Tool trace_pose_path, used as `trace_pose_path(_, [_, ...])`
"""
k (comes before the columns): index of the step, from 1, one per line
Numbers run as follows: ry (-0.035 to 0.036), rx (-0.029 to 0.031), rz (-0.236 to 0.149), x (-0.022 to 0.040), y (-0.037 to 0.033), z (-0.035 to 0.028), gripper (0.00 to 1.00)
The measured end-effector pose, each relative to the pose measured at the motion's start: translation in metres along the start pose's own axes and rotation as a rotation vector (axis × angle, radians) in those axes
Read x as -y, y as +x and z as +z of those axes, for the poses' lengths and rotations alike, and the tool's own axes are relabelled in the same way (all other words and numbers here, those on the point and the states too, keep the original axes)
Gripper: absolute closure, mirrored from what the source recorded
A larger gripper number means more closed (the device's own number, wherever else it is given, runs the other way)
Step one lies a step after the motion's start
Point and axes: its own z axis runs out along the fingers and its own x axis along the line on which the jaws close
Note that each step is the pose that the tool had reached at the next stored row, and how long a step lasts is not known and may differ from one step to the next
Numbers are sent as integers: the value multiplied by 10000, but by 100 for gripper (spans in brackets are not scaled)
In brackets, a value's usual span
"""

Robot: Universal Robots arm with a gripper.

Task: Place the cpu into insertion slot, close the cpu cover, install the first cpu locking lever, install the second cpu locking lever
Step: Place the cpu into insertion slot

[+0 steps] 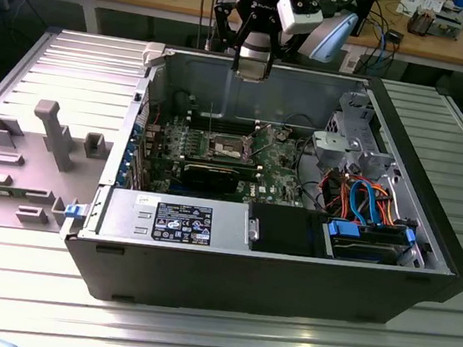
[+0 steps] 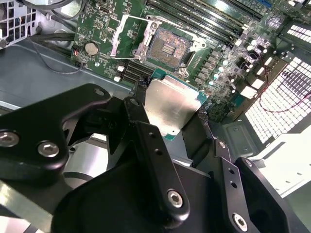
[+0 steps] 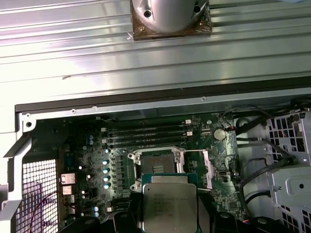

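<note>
Ribbed metal bench (image 1: 196, 337), open black computer case (image 1: 244, 284): black gripper (image 2: 171, 103) is clenching the flat silver-grey square cpu (image 2: 167, 119) near the empty tan-gold insertion slot (image 2: 167, 46), nothing seated yet.

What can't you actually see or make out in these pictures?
- First wrist view: one edge of the cpu is cut off by the picture's edge.
- Second wrist view: the gripper holding the cpu hides part of the motherboard beneath it.
- Exterior view: the insertion slot is too small to show its contacts.
</note>
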Motion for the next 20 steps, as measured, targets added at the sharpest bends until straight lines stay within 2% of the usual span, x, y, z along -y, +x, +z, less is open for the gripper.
trace_pose_path(5, [-5,38,446,1,0,8,46])
trace_pose_path(12, [-7,45,506,6,30,12,46])
trace_pose_path(16, [-10,67,765,7,31,18,46])
trace_pose_path(20, [-11,71,803,7,31,19,46])
